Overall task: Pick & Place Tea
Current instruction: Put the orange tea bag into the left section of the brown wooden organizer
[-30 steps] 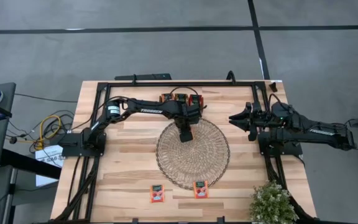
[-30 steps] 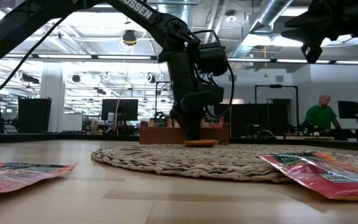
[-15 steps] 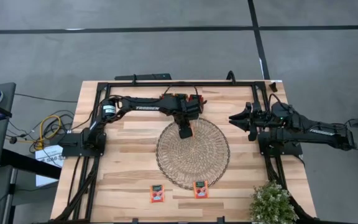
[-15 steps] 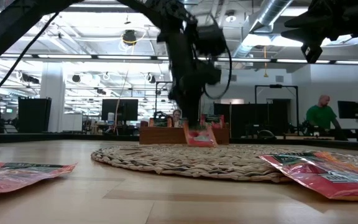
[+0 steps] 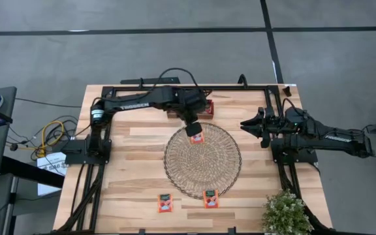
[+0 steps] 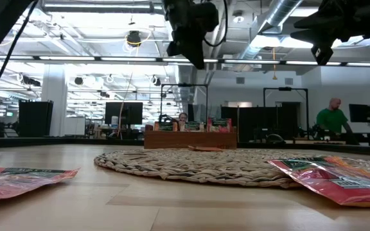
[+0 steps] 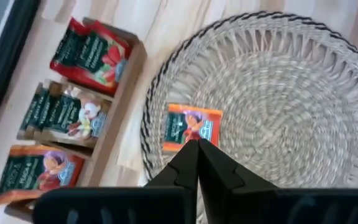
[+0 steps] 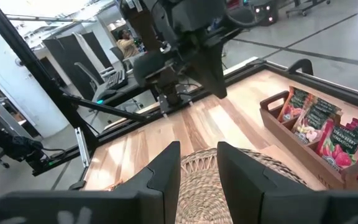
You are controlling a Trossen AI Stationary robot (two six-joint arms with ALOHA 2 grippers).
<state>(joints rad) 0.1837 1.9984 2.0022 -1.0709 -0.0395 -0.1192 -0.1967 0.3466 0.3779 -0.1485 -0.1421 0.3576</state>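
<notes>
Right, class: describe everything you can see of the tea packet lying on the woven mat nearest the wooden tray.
The tea packet is a small flat square sachet, orange, with a dark green centre label and a small picture beside it. It looks like glossy paper or foil. It lies flat near the edge of the round woven mat, on the side towards the wooden tray, touching only the mat. The left tool, shut, is raised above it, apart from it.

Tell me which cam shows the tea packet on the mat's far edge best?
Left wrist view: the tea packet lies flat on the woven mat, label visible, just beyond the shut left gripper. High view shows it small. Low view gives only an edge-on sliver; right wrist view doesn't show it.
</notes>
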